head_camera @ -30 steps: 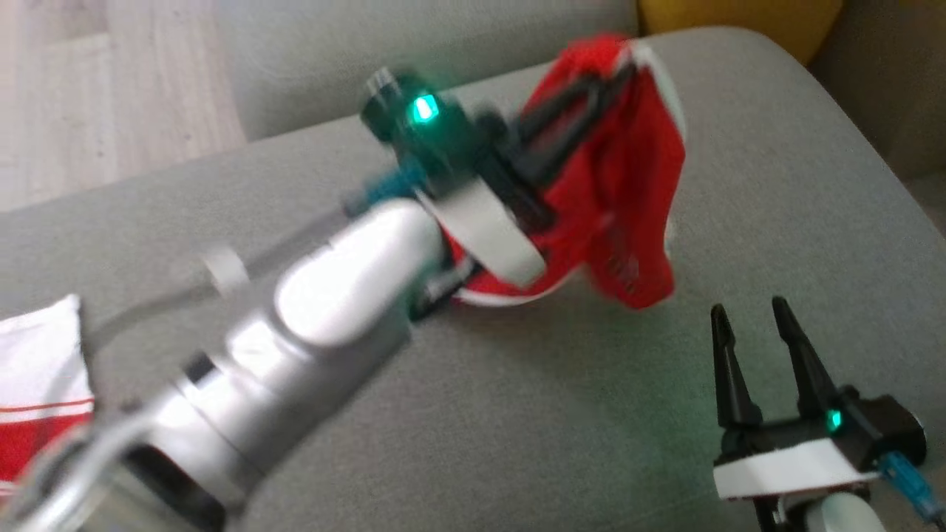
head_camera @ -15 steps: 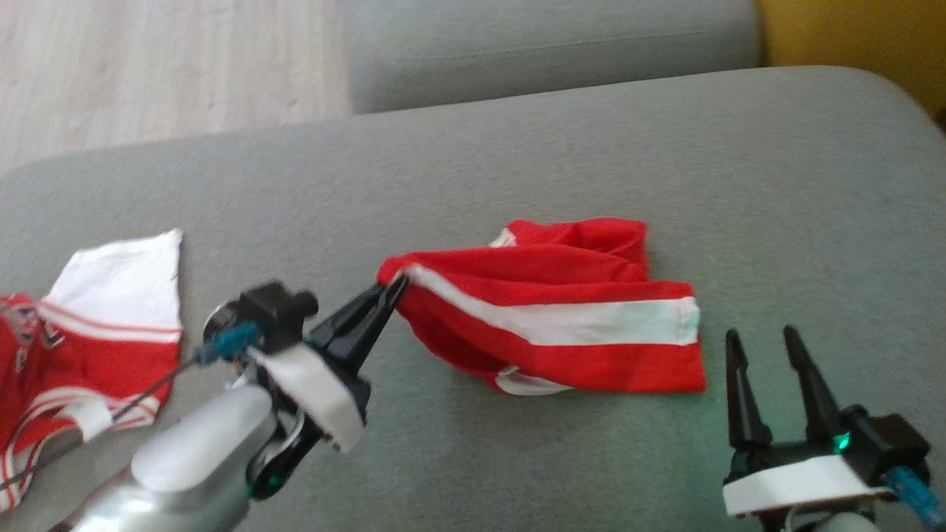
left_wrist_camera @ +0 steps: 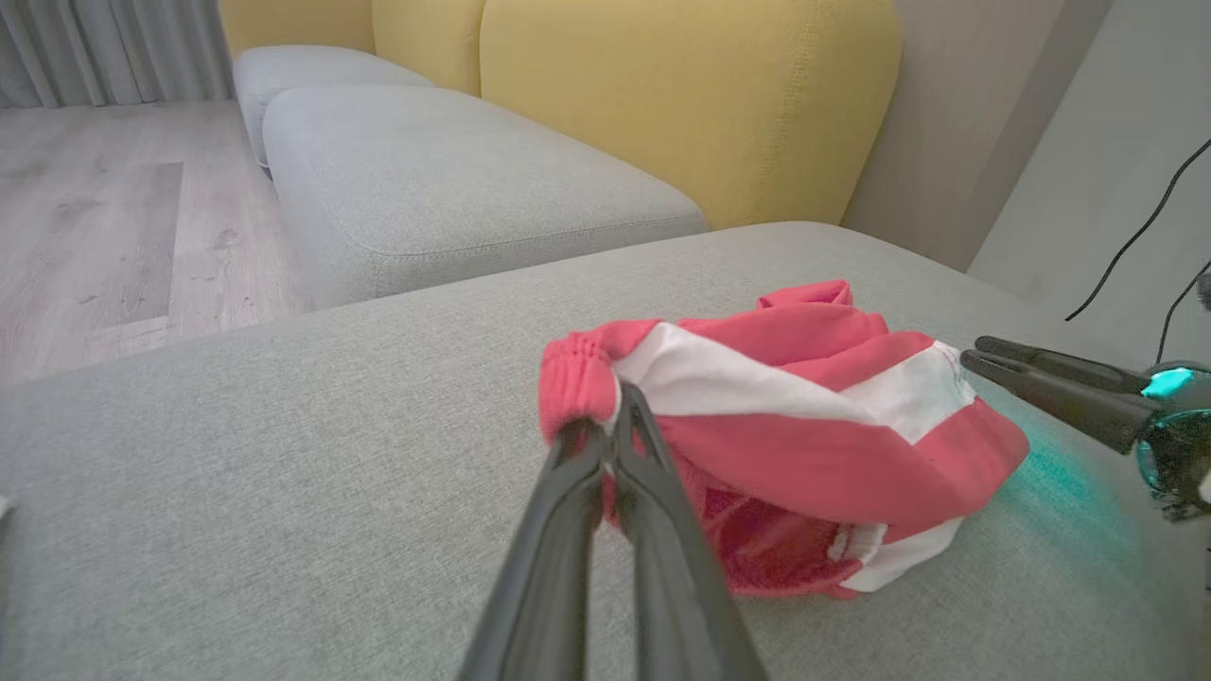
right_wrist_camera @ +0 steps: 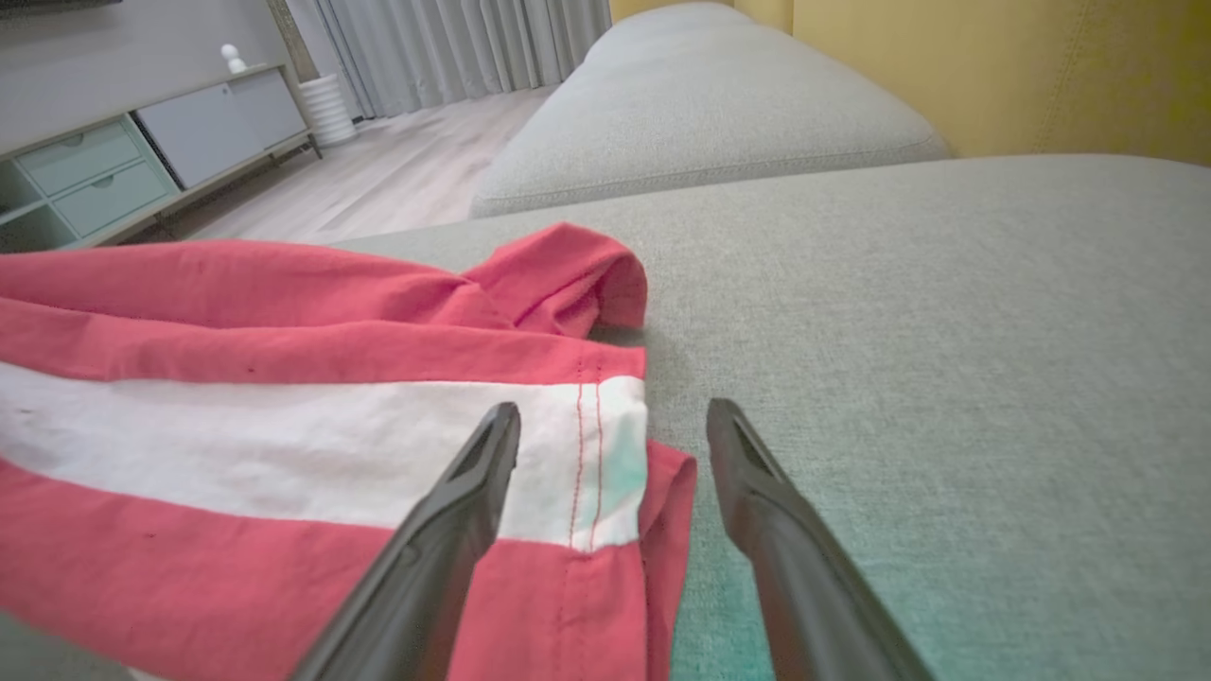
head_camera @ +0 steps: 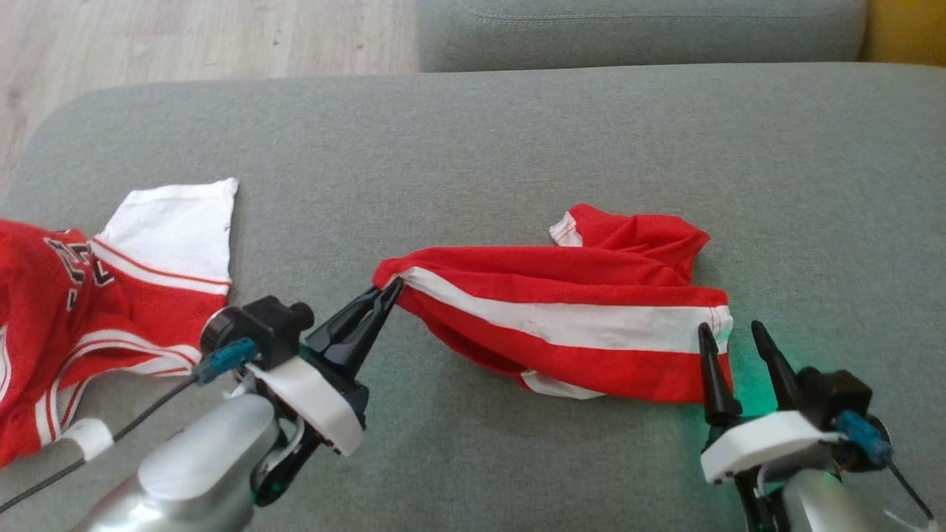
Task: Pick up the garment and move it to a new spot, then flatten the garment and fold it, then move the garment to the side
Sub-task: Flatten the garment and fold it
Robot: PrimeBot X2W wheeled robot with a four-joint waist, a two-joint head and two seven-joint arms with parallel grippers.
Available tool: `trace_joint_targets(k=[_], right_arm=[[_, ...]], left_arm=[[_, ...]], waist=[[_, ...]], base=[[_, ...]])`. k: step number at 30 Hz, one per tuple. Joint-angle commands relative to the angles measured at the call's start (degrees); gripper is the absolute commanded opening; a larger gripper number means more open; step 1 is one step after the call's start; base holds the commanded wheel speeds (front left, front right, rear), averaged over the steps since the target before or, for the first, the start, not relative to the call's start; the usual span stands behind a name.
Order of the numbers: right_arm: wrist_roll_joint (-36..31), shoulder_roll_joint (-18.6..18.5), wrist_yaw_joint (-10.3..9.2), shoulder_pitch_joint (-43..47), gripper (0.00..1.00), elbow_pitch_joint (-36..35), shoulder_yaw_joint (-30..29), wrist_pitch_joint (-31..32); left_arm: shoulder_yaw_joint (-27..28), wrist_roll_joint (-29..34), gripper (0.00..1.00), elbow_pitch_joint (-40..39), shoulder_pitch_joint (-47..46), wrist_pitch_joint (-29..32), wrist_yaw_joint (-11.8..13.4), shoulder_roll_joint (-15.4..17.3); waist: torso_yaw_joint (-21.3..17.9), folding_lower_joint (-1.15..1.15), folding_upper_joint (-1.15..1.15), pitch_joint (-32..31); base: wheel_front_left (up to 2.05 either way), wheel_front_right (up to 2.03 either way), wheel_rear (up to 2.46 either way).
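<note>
Broadly, the grey sofa seat point(head_camera: 517, 148) has bare room beyond the garment point(head_camera: 591, 325) up to its far edge, and more on the right side. Its rounded far-left corner drops to a pale wooden floor point(head_camera: 185, 37), and a second grey cushion point(head_camera: 635, 33) sits past the far edge, with a yellow backrest point(left_wrist_camera: 681, 104) behind. A red and white jersey point(head_camera: 111, 295) takes up the left part of the seat, apart from the garment, with the left arm between them. The seat is a fine woven fabric, flat and firm-looking, with soft rounded edges. The garment is thin red cloth with a broad white stripe, loosely bunched, with a rumpled hump at its far right. Its left end is gathered like an elastic band, and its right end is a stitched hem. It lies near the middle of the seat with its long axis running left to right across the head view, the stripe following that line. The left end effector point(head_camera: 392, 290) is clamped tight on the gathered left tip. The right end effector point(head_camera: 730, 330) stands spread wide at the hemmed end, one finger over the white stripe and the other over bare seat, gripping nothing.
</note>
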Motion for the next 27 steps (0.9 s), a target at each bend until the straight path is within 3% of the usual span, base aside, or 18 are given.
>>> trace_joint_targets(k=[1, 4, 5, 6, 7, 12, 18, 22, 27], right_arm=[[0.1, -0.3, -0.04, -2.1, 1.0, -0.6, 1.3, -0.3], [1.0, -0.3, -0.04, -3.6, 1.0, 2.3, 2.1, -0.3], [1.1, -0.3, -0.04, -4.1, 0.85, 2.9, 2.5, -0.3], [1.0, -0.3, -0.04, -4.5, 0.34, 3.3, 2.6, -0.3], [1.1, -0.3, -0.04, -4.7, 0.0, 3.8, 2.9, -0.3], [1.1, -0.4, -0.04, -5.2, 0.0, 4.4, 2.8, -0.3], [0.4, -1.1, -0.04, -7.3, 0.0, -3.8, -1.0, -0.3], [-0.1, -2.8, -0.04, -14.5, 0.0, -9.8, -3.9, -0.3], [-1.1, -7.7, -0.04, -30.4, 0.0, -12.7, -6.4, -0.3]], left_arm=[[3.1, 0.5, 0.0, -0.7, -1.8, -0.7, -0.1, 1.0], [3.6, 1.1, 0.0, -0.8, -1.6, -0.7, -0.3, 0.2], [3.8, 1.3, 0.0, -0.8, -1.5, -0.7, -0.4, 0.0], [4.0, 1.5, 0.0, -0.9, -1.5, -0.7, -0.4, -0.1], [4.2, 1.8, 0.0, -0.9, -1.4, -0.7, -0.5, -0.3], [5.1, 2.9, 0.0, -1.1, -1.0, -0.7, -0.7, -0.8], [7.8, 4.7, 0.0, -1.9, -3.0, -0.7, -0.8, -1.1], [9.6, 6.5, 0.0, -2.2, -10.7, -0.7, -0.9, -1.0], [11.5, 8.1, 0.0, 0.2, -26.6, -0.7, -0.9, -1.8]], waist=[[0.3, -0.01, 0.0, 0.0], [0.9, -0.01, 0.0, 0.0], [1.0, -0.01, 0.0, 0.0], [1.1, -0.01, 0.0, 0.0], [1.3, -0.01, 0.0, 0.0], [1.6, -0.01, 0.0, -0.2], [0.6, -0.01, 0.0, 0.9], [-0.9, -0.01, 0.0, 3.6], [-2.9, -0.01, 0.0, 8.5]], base=[[0.0, 0.0, 0.0], [0.0, 0.0, 0.0], [0.0, 0.0, 0.0], [0.0, 0.0, 0.0], [0.0, 0.0, 0.0], [0.0, 0.0, 0.0], [0.0, 0.0, 0.0], [0.0, 0.0, 0.0], [0.0, 0.0, 0.0]])
